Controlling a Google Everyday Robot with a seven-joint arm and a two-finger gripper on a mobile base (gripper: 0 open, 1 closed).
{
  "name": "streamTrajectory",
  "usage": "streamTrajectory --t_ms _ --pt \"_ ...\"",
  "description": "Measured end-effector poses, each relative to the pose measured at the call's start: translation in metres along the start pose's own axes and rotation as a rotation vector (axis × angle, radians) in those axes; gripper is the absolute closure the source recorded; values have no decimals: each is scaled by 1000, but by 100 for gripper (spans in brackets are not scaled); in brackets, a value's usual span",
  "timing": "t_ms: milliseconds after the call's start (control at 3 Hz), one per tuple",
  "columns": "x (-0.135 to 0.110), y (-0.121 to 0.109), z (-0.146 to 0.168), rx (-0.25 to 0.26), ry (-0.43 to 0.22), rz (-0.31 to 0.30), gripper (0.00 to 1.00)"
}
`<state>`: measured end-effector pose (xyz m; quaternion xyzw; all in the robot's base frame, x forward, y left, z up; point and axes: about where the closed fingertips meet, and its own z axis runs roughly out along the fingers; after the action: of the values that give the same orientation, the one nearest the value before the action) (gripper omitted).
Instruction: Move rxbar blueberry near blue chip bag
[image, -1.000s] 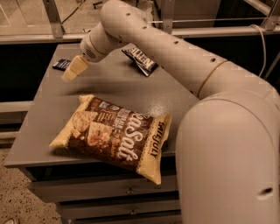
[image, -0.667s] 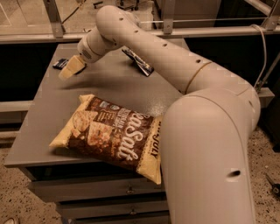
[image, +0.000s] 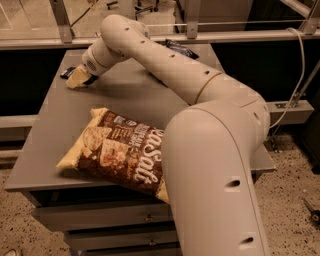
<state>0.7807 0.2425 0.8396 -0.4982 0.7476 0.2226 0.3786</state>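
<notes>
While the arm (image: 165, 65) has swung further across the single camera view over the last second, the gripper (image: 78, 80) has crept leftward in the upper left of the frame. It now sits low over the table (image: 45, 130), right against the bar (image: 67, 72). The bar shows only as a small dark sliver at the table's far left edge, just beyond the gripper's pale tip. It appears to lie in the same spot as a second ago, so it has probably not been lifted. How far open the gripper is, and whether it has hold of anything, I cannot tell.

The blue chip bag (image: 181, 49) lies at the top centre of the frame, well apart from the bar. More of it is hidden behind the arm than before, leaving only a dark corner in sight. The large brown bag (image: 117, 155) lies in the lower middle of the frame, clear of both and seemingly undisturbed.

My judgement is that the approach is nearly finished and the grasp comes next. The carry rightward along the back of the table to the blue bag is all still to do.
</notes>
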Motion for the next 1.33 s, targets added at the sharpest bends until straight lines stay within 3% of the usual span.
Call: streamTrajectory --t_ms 667,1000,1333 --pt "-10 0 -5 -6 -30 6 87" --pt "-24 -1 -19 -11 -57 -29 100" --pt "-31 -3 -39 -12 -45 -117 100"
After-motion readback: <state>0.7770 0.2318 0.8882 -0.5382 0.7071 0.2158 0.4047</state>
